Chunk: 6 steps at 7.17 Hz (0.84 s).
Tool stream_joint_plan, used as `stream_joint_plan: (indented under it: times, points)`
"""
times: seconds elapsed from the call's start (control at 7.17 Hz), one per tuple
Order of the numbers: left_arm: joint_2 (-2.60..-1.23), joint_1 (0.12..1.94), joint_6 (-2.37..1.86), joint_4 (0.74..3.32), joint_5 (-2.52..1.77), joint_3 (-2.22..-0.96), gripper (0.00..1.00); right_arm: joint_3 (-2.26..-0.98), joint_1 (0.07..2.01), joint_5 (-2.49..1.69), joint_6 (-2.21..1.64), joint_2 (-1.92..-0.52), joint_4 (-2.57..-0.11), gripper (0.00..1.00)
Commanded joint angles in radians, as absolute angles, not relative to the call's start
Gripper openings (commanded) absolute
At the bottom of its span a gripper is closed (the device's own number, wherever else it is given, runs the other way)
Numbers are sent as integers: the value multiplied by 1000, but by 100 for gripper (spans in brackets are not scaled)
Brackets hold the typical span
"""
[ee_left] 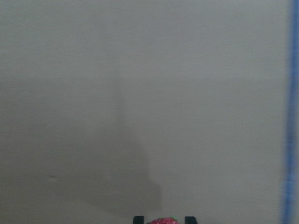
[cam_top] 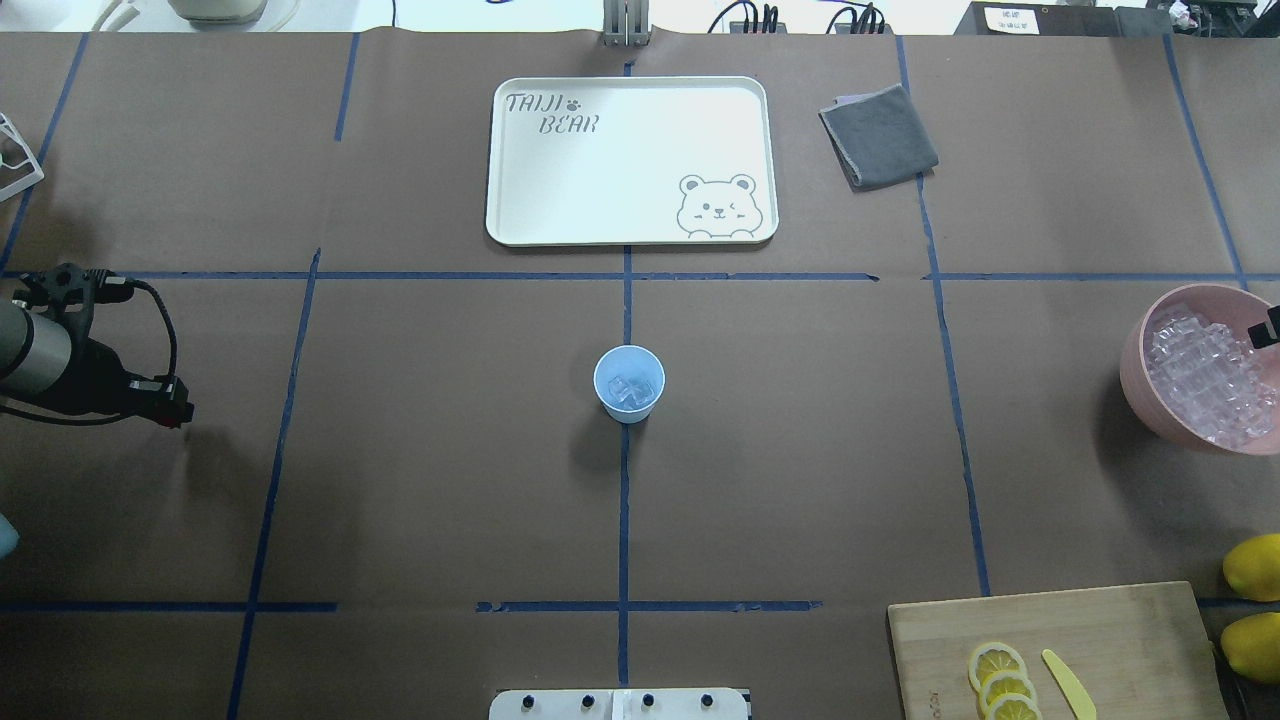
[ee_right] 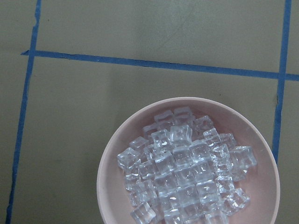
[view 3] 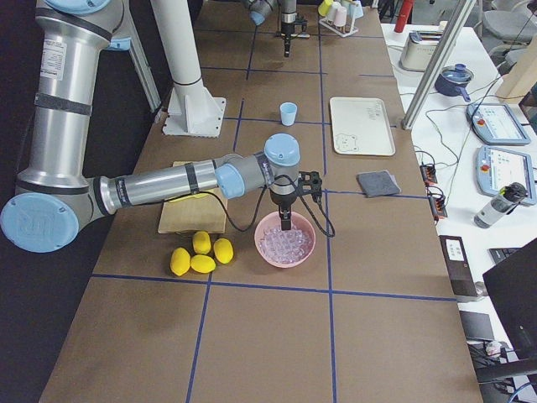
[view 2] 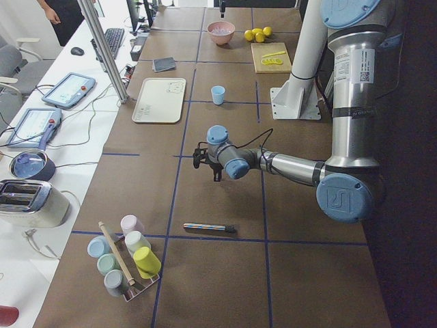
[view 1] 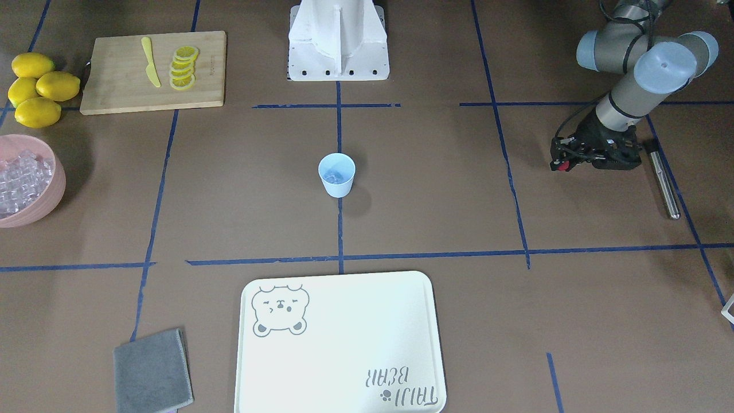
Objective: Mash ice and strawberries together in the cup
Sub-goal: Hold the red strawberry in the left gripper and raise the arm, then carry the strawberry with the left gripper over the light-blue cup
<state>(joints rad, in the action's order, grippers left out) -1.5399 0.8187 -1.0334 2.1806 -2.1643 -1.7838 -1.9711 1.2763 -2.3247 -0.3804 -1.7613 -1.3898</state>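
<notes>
The pale blue cup stands upright at the table's centre with a few ice cubes in it. My left gripper hovers far off to the cup's side, shut on a red strawberry that shows between its fingertips. More ice fills the pink bowl. My right gripper hangs just above that bowl. Only its edge shows overhead, and its fingers are absent from the right wrist view, so I cannot tell its state.
A metal rod lies on the table beside my left gripper. A white bear tray and a grey cloth lie beyond the cup. A cutting board holds lemon slices and a yellow knife, with lemons beside it.
</notes>
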Motion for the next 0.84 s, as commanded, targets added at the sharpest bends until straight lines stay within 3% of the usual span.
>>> stream_joint_plan:
  times: [0.0, 0.7]
  points:
    - [-1665, 818, -1209, 2178, -2220, -1868, 0, -1970, 1278, -2329, -379, -1764, -1390, 100]
    - [-2093, 583, -1586, 2174, -2032, -1760, 0, -1970, 1293, -2329, -379, -1764, -1390, 100]
